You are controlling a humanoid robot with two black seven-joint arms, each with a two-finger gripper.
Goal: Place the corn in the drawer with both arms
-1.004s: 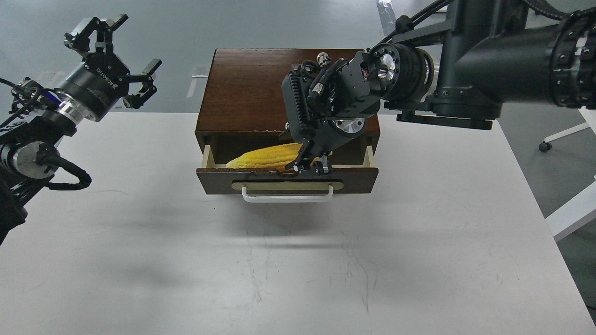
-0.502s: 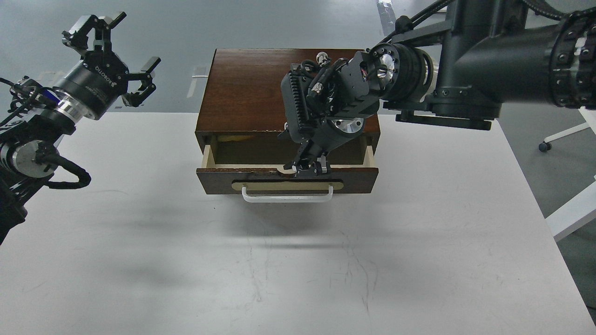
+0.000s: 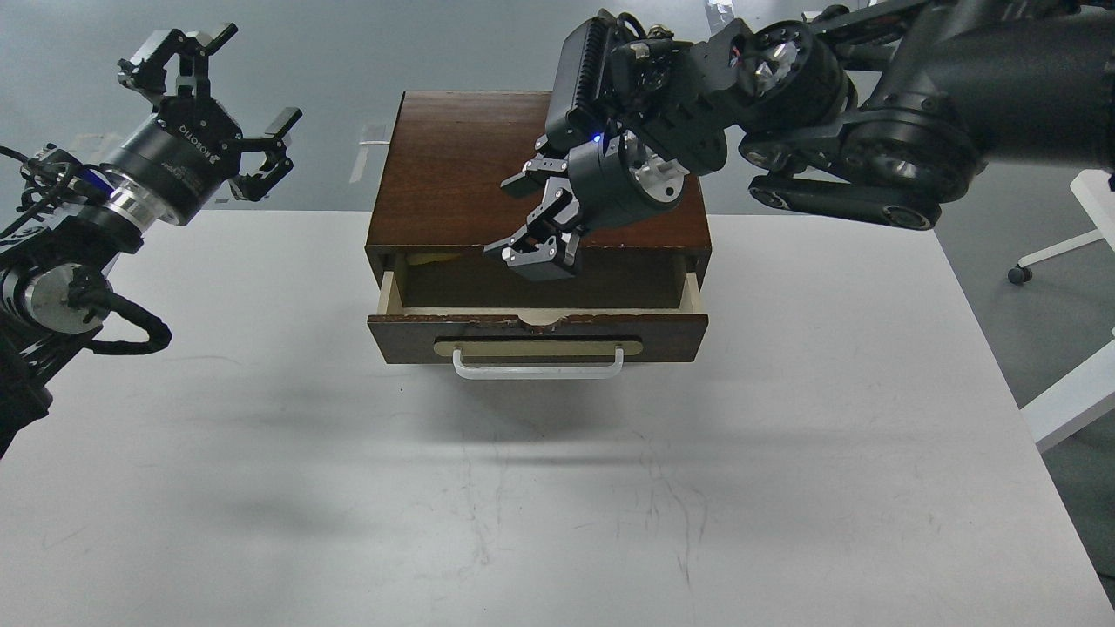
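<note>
The dark brown wooden box stands at the back middle of the white table. Its drawer with the white bar handle is pulled part-way open. Of the corn, only a thin yellow sliver shows at the drawer's back left under the box top; the rest is hidden. My right gripper hangs above the drawer's middle, clear of it, fingers spread and empty. My left gripper is open and empty, raised off the table's far left, apart from the box.
The white table reaches its right edge near the white furniture legs and a caster on the grey floor. My right arm's thick links hang over the box's right rear. My left arm's elbow sits over the left edge.
The corn lay in plain sight in the drawer, then went back under the box top. My right gripper rose out of the drawer and opened. My left gripper barely moved.
</note>
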